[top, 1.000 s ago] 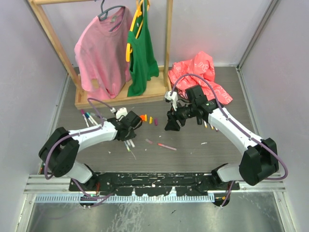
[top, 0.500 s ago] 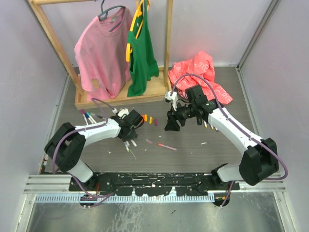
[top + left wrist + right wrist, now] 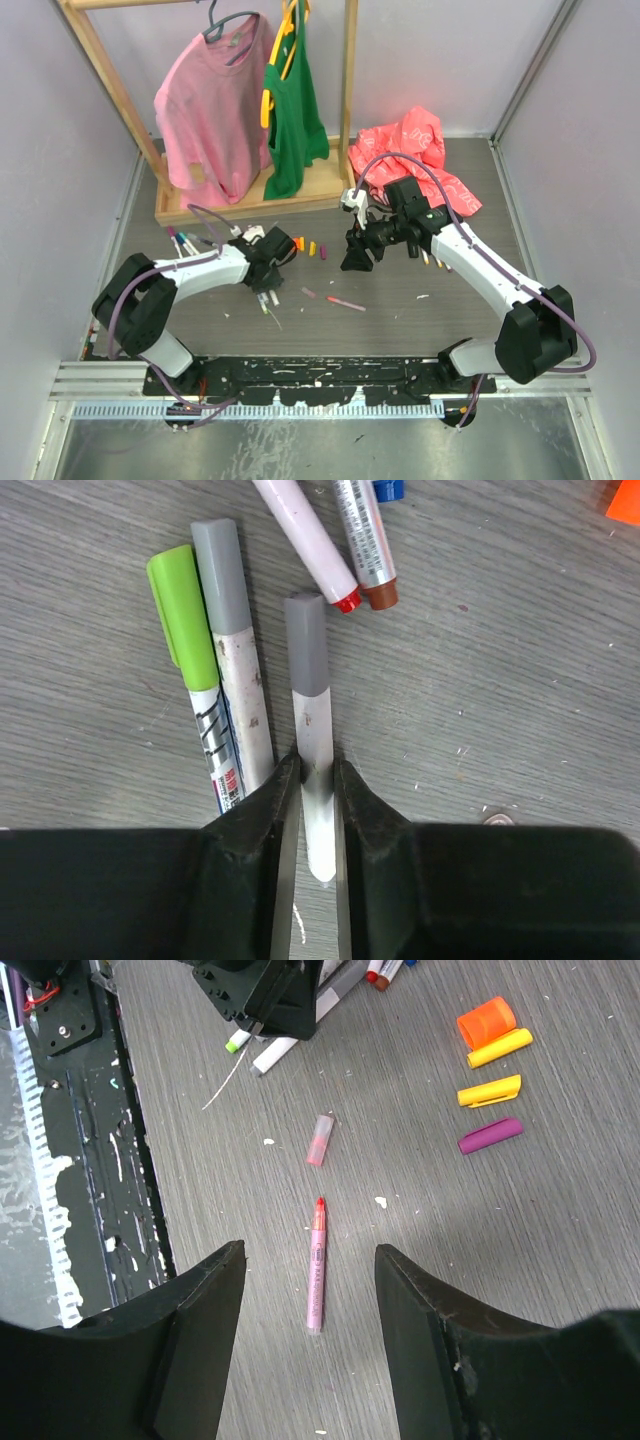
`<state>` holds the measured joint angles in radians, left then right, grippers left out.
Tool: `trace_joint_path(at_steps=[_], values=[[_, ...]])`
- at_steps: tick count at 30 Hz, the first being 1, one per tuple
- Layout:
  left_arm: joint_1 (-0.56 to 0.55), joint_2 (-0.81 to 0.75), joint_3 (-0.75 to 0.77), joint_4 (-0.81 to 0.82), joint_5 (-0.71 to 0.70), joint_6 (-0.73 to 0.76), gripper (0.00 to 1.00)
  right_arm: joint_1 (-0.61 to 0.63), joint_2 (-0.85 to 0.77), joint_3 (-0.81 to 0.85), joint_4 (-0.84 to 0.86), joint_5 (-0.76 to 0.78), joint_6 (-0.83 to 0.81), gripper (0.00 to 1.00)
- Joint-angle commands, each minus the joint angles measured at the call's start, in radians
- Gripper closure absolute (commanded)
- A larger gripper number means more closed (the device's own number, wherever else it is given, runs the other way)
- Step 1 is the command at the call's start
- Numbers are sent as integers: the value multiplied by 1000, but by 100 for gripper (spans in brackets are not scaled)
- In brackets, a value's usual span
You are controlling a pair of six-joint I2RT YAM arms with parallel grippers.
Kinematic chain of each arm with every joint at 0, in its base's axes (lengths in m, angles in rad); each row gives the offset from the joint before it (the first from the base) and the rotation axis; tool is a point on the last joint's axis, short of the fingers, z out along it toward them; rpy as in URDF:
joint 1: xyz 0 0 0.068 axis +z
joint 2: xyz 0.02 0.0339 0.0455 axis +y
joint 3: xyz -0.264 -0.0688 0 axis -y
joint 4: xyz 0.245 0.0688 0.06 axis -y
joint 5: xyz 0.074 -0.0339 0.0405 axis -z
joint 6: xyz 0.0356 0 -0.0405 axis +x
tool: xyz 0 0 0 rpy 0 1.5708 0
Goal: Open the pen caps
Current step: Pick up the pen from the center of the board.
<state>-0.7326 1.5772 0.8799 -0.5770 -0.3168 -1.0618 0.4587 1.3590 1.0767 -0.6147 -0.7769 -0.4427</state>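
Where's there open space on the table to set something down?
Barest: the table strip between the pink pen and the right arm's base. Crowded: around the left tool, shut on the grey-capped pen among other pens, and the loose caps beyond it.

Grey wood-grain counter (image 3: 400,330) between pale lavender walls (image 3: 50,150); at the back, wooden rack (image 3: 106,85) hung with pink shirt (image 3: 205,120) and green top (image 3: 295,125).

The table (image 3: 520,700) is a matt grey wood-grain surface, faintly scratched. The grey-capped pen (image 3: 306,650) at frame centre has a smooth matt plastic cap and a scuffed, smudged white barrel. The left gripper (image 3: 316,772) has matt black plastic fingers (image 3: 250,825). In the top view's upper left, a pink cloth shirt (image 3: 210,120) hangs on a bare wooden rack (image 3: 103,85).
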Motion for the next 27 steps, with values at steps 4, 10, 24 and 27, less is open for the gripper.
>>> trace_joint_path(at_steps=[4,10,24,27], values=[[0,-60,9,-69,-2,-13,92,2,-36,10,16,-30,-14,40],[-2,-115,3,-77,-6,-3,99,2,-34,7,16,-53,-16,40],[-77,-437,-140,225,106,66,100,2,-80,-88,197,-229,127,40],[-109,-542,-235,519,150,91,100,-1,-128,-182,398,-252,256,33]])
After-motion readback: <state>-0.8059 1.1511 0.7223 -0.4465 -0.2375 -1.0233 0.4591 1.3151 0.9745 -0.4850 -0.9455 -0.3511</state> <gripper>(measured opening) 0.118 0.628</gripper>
